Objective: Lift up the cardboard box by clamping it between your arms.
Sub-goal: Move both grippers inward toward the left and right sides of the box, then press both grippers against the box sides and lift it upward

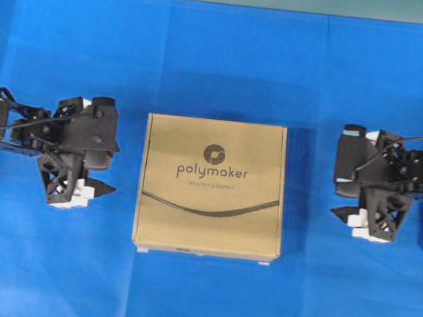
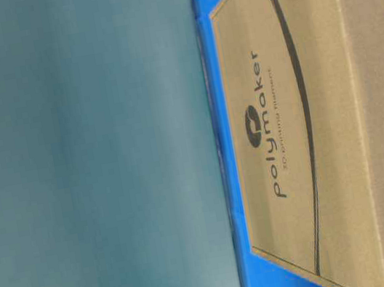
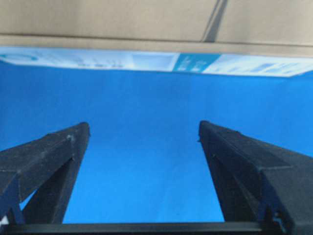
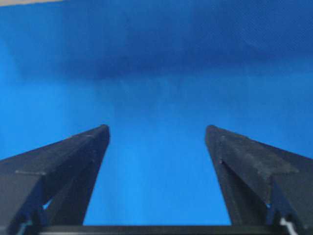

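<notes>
The cardboard box (image 1: 212, 185) lies flat in the middle of the blue cloth (image 1: 222, 61), lid shut, so what is inside can't be seen. On top it has the word "polymaker", a round logo & a dark curved line. The small print under the word reads "3D printing filament". The 2 arms sit 1 on each side of the box, not touching it. The left gripper (image 1: 106, 188) points at the box's left side, near it, w/ blue cloth between. The right gripper (image 1: 340, 212) points at the box's right side, a bit more apart. In the left wrist view the left gripper (image 3: 144, 129) has its 2 black fingers spread wide w/ nothing between, & the box edge w/ a white & teal label (image 3: 146, 61) fills the top; the label is too blurry to read. The right gripper (image 4: 156, 129) is spread wide too, holding nothing, w/ just a sliver of box at the top left corner. The table-level view is turned sideways & cuts the box off at the right edge.
</notes>
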{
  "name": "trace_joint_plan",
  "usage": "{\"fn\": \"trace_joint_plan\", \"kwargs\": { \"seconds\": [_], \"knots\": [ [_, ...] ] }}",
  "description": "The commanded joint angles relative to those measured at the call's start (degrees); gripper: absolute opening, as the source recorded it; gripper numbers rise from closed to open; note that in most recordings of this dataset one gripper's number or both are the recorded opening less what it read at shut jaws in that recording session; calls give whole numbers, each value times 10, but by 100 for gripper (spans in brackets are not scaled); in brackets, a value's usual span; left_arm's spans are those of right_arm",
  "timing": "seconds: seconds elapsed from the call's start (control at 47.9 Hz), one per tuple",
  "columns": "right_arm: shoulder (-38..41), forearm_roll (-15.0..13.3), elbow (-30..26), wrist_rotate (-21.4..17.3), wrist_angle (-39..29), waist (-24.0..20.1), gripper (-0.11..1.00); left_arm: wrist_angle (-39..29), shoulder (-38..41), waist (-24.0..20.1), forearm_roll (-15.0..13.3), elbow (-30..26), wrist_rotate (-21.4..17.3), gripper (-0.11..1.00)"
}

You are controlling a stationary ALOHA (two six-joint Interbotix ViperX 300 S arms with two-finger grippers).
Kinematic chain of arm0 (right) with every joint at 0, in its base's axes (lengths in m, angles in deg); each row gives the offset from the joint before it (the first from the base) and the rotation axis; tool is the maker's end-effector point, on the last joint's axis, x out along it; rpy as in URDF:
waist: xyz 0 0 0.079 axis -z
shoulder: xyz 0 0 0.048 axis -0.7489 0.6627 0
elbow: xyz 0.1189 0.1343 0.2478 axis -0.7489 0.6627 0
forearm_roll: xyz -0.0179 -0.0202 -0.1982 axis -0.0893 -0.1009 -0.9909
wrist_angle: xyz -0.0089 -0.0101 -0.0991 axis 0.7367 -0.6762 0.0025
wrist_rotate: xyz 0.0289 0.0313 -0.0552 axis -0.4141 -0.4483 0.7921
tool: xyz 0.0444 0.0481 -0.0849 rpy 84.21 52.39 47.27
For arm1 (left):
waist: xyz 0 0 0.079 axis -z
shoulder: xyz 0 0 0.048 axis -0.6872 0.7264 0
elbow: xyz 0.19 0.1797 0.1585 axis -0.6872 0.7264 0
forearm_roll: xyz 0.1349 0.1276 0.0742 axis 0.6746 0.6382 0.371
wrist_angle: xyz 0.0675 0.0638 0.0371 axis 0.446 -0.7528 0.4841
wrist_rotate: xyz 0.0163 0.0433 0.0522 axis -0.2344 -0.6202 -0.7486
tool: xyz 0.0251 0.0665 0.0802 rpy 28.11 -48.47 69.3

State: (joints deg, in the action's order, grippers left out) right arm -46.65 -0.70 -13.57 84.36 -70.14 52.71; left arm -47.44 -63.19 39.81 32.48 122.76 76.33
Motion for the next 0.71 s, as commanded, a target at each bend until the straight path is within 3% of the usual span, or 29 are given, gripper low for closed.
{"fn": "trace_joint_plan", "kwargs": {
  "seconds": [0.0, 0.25, 0.689],
  "knots": [
    [23, -1, -4, 4, 29, 2, 98, 2, 16, -4, 2, -15, -1, 88],
    [107, -1, -30, 7, 107, 2, 98, 9, 74, -4, 2, -33, -4, 88],
    [191, -1, -87, 8, 135, 0, 98, 14, 147, -2, 3, -90, -40, 88]
  ]
}}
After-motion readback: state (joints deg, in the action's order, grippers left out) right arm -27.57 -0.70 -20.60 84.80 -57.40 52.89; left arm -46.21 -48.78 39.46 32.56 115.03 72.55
